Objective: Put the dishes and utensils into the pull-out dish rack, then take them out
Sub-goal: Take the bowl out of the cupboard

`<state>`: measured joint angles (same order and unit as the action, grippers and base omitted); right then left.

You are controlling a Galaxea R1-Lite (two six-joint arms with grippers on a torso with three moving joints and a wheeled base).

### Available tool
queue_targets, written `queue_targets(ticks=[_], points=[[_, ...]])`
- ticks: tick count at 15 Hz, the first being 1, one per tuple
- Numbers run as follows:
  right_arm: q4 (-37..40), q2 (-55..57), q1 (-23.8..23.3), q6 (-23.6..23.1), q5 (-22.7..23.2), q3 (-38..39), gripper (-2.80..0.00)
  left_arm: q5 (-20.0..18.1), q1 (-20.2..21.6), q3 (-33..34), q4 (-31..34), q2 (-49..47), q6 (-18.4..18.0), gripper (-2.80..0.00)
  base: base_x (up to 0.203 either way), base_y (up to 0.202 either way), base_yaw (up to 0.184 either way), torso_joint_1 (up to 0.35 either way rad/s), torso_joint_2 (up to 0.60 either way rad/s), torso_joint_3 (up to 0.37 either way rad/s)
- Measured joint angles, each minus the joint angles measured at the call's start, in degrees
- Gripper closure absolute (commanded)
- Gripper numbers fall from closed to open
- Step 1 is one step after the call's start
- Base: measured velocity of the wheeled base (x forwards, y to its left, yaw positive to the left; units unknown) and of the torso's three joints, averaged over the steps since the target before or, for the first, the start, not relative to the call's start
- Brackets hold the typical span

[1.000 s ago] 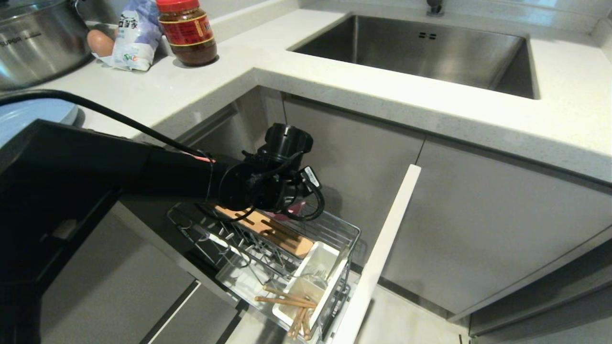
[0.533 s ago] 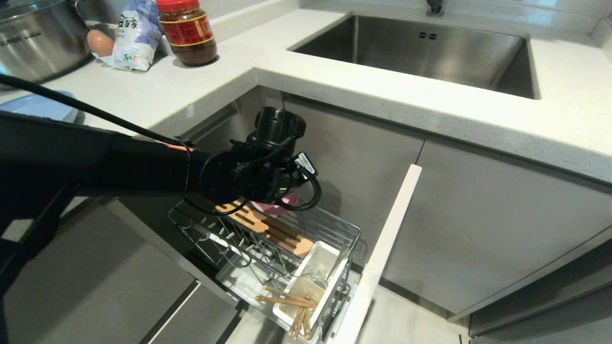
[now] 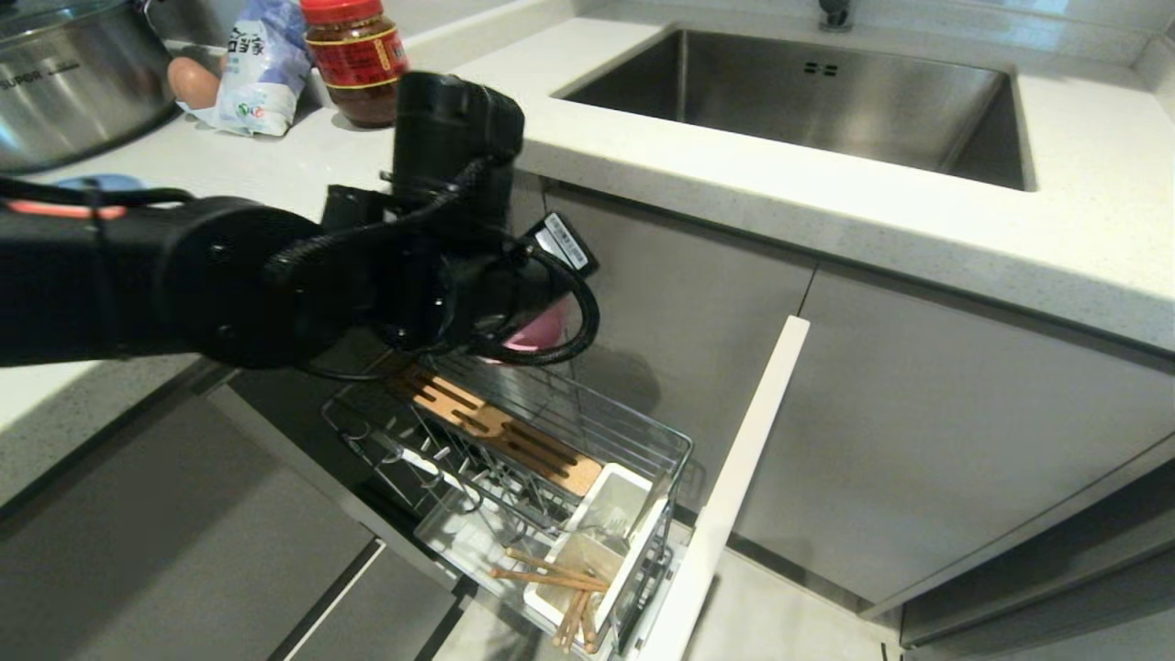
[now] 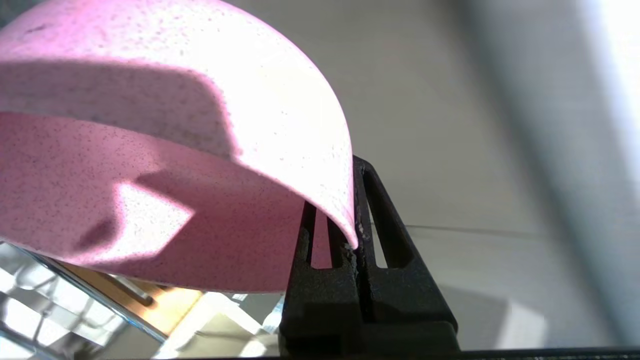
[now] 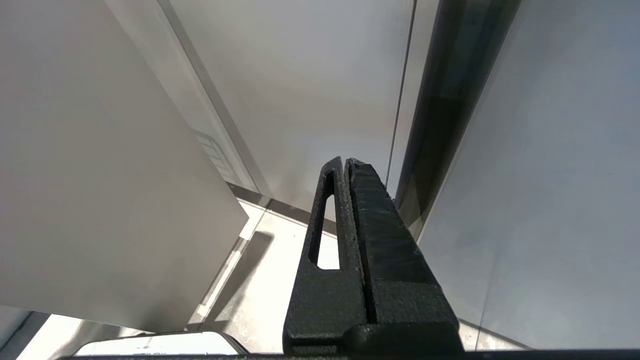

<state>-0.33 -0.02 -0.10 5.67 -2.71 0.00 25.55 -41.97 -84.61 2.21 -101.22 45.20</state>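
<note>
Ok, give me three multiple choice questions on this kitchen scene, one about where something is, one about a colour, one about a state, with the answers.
1. Where do the chopsticks lie?
A. In the sink
B. In the white utensil cup at the front of the dish rack
C. On the counter beside the jar

2. What colour is the bowl that the left gripper has?
A. Pink
B. Green
C. Black

3. How does the left gripper stand?
A. Wide open over the rack
B. Shut on the fork
C. Shut on the bowl's rim

Answers: 1 B, the head view shows the sticks poking out of the cup. 2 A, the left wrist view shows speckled pink. 3 C, the left wrist view shows the fingers pinching the rim, with the bowl above the rack.
</note>
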Motion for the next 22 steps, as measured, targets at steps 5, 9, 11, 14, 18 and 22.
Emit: queue_targets(ticks=[5, 9, 11, 14, 18, 22], points=[[0.00, 0.00, 0.02, 0.02, -0.01, 0.00, 0.00, 1.41, -3.77, 1.65, -0.11, 14.68, -4.95, 0.00, 0.000, 0.000, 0.000, 0.000, 0.00, 0.000], [0.00, 0.00, 0.02, 0.02, -0.01, 0.00, 0.00, 1.41, -1.91, 1.90, -0.45, 25.38, -13.09, 0.00, 0.000, 0.000, 0.000, 0.000, 0.00, 0.000], [0.00, 0.00, 0.02, 0.02, -0.01, 0.00, 0.00, 0.95, 2.16, 1.90, -0.43, 29.29, -17.59, 0.00, 0.000, 0.000, 0.000, 0.000, 0.00, 0.000], [0.02, 0.00, 0.02, 0.02, -0.01, 0.00, 0.00, -2.40, 11.88, 1.97, -0.21, 33.37, -24.11, 0.00, 0.000, 0.000, 0.000, 0.000, 0.00, 0.000], [0.02, 0.00, 0.02, 0.00, -0.01, 0.00, 0.00, -7.41, 29.29, 1.91, 2.06, 36.84, -31.70, 0.00, 0.000, 0.000, 0.000, 0.000, 0.00, 0.000], [0.02, 0.00, 0.02, 0.02, -0.01, 0.00, 0.00, -9.39, 44.85, 0.20, 9.54, 38.21, -37.20, 0.00, 0.000, 0.000, 0.000, 0.000, 0.00, 0.000]])
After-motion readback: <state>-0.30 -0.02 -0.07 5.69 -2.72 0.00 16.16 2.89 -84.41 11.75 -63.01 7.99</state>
